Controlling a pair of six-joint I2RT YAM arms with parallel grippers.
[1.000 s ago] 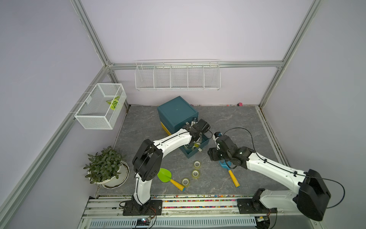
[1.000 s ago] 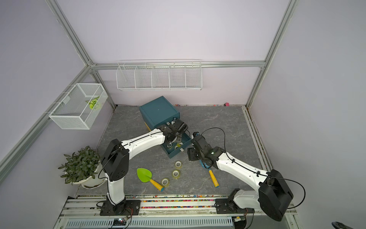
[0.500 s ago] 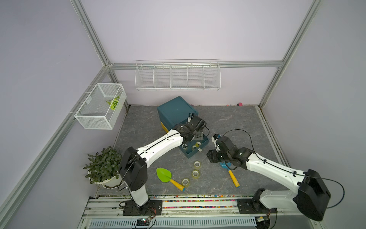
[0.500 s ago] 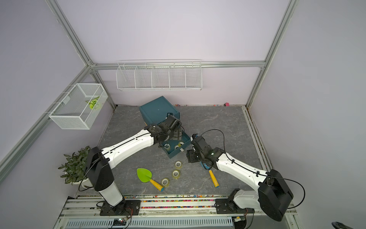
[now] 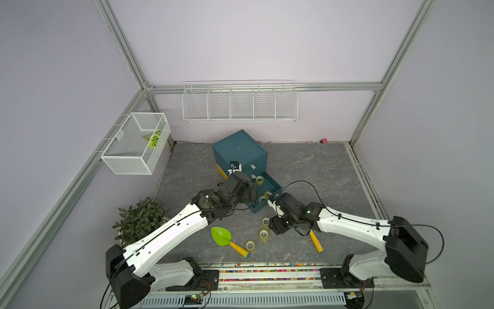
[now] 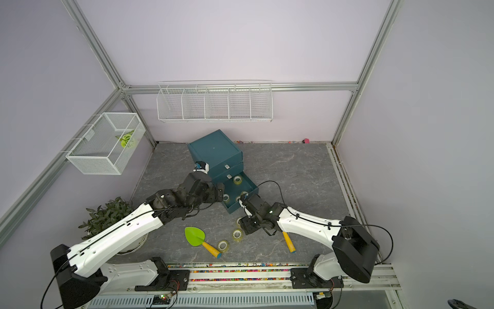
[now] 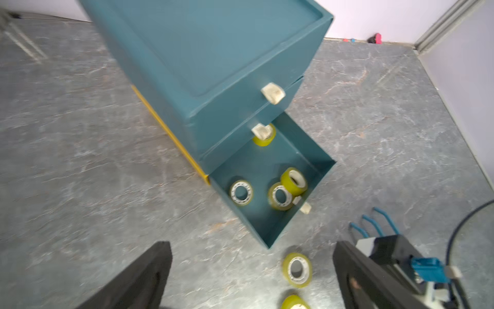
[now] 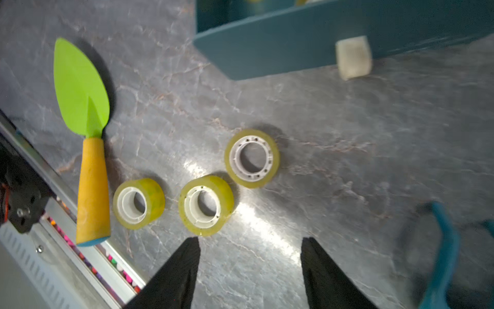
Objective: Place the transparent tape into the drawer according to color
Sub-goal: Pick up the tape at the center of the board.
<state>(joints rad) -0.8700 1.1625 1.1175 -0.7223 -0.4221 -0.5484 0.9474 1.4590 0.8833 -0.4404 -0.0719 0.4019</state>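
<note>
Grey veined bench [image 5: 307, 171], lilac walls [image 5: 240, 40]; glossy yellow-green tape rolls [image 8: 205, 204] with white cores lie beside a teal drawer [image 8: 280, 45]. Left claw [image 7: 251, 248] wide, right claw [image 8: 250, 240] half-spread, both empty.

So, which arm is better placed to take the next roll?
Right. The right fingers are open and empty just beside the middle roll of three on the table. The left fingers, open too, are up by the drawer, farther off.
</note>
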